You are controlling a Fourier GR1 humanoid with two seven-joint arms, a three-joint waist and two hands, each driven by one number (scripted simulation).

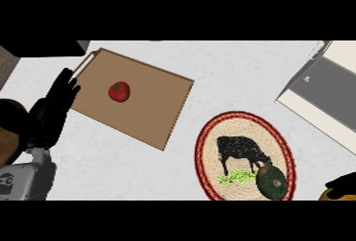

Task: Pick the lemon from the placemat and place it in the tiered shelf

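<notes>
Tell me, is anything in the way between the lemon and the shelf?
Nothing visible. The right hand curls over the lemon at the lower right, and only bare counter lies between it and the shelf above. The green fruit sits aside on the placemat.

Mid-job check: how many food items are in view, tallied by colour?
Red: 1, the tomato on the brown board.
Dark green: 1, the round fruit on the oval placemat.
Yellow: 1, the lemon, in the right hand at the lower right edge.
Total: 3.
</notes>
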